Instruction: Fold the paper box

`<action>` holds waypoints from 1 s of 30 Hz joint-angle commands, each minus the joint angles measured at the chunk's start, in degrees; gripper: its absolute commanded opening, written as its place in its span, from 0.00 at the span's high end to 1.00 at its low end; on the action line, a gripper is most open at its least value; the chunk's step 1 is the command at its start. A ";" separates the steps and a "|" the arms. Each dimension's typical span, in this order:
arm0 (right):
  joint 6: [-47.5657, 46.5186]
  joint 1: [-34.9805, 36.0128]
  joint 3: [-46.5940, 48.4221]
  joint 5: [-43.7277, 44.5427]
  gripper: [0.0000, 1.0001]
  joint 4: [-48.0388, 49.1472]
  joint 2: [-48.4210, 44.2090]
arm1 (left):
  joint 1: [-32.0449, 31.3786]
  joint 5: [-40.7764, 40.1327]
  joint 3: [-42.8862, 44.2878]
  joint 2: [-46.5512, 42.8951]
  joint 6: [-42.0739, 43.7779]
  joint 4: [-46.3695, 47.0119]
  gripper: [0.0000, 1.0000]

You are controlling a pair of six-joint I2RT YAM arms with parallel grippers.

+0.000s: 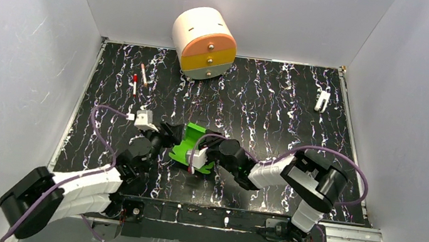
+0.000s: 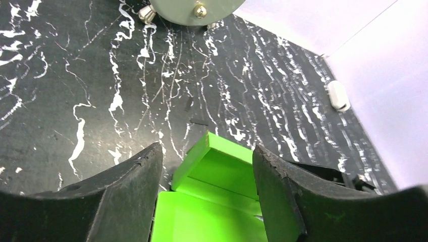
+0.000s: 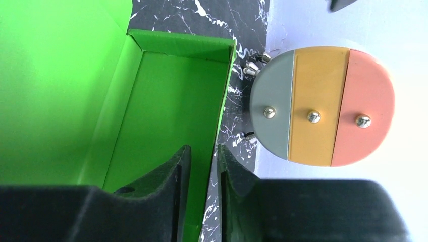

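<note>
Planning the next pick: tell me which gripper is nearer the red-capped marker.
Left. The left gripper sits just near-right of the red-capped marker; the right gripper is farther right, across the green paper box.

The box (image 1: 186, 145) is bright green thin card, partly folded into an open tray with raised walls, and it lies on the counter (image 1: 265, 103) between the two pincers. Its near end sits inside the wide-spread left pincer (image 2: 207, 157). One upright side wall stands in the narrow gap of the right pincer (image 3: 203, 156), whose fingers flank it without clearly pressing on it.
</note>
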 commanded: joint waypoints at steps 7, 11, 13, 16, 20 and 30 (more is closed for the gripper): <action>10.57 0.61 4.95 -0.74 0.58 -11.73 -8.51 | 0.59 5.32 4.79 -17.31 -16.03 -30.28 0.35; 17.37 0.61 5.31 -1.71 0.53 -15.29 -12.32 | 0.69 9.79 4.85 -20.11 -22.21 -34.37 0.35; 21.80 0.57 5.38 -2.88 0.48 -17.53 -15.07 | 0.69 11.72 4.57 -20.93 -25.01 -35.65 0.35; 28.38 0.61 4.89 -3.90 0.44 -19.37 -19.63 | 0.68 15.12 4.11 -21.62 -27.40 -35.16 0.35; 34.72 0.59 3.00 -5.58 0.41 -20.87 -22.71 | 0.68 17.50 5.04 -20.45 -29.55 -34.83 0.35; 41.12 0.61 -3.66 -4.56 0.38 -15.06 -21.06 | 0.73 21.50 5.55 -14.86 -32.20 -31.65 0.35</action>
